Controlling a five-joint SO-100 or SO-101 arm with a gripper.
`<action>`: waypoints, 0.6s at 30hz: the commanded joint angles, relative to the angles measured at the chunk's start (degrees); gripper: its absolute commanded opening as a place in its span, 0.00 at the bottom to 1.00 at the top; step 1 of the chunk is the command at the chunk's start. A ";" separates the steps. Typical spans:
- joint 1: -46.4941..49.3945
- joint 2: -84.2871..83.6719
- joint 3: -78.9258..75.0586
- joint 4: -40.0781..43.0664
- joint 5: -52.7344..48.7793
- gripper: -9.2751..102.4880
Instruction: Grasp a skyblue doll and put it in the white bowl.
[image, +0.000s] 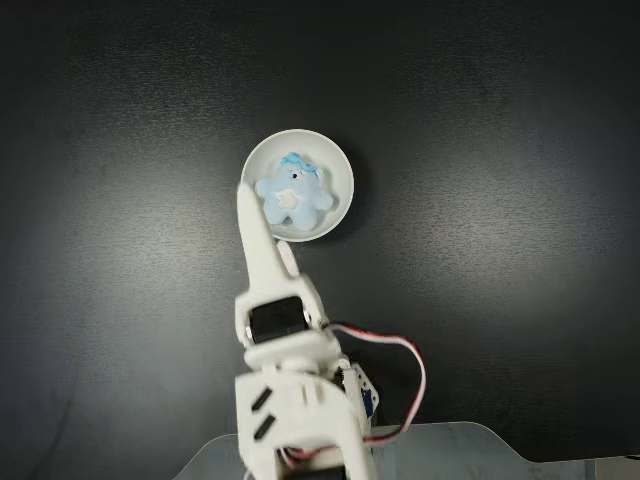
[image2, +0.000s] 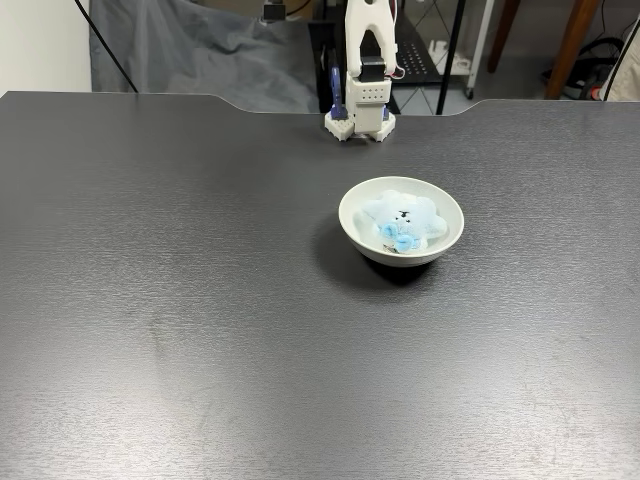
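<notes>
The skyblue doll (image: 293, 195) lies inside the white bowl (image: 341, 166), face up, with its darker blue tuft toward the bowl's far rim in this fixed view. My white gripper (image: 266, 222) hangs above the bowl's lower left rim. Its long finger (image: 256, 235) reaches over the rim beside the doll, and the short finger stands apart from it. The jaws are open and hold nothing. From the other fixed view, the doll (image2: 402, 218) rests in the bowl (image2: 350, 206) in the middle of the table, clear of the arm.
The black table (image2: 180, 300) spreads wide on all sides of the bowl. The arm's base (image2: 360, 110) is mounted at the table's far edge, with red and white cables (image: 405, 350) looping beside it. Grey cloth (image2: 200, 50) and furniture legs stand beyond the edge.
</notes>
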 joint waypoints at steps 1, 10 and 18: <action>7.38 6.86 -2.55 2.55 -0.18 0.11; 12.30 22.94 0.26 2.64 -0.18 0.14; 12.22 37.44 36.65 -8.44 0.70 0.07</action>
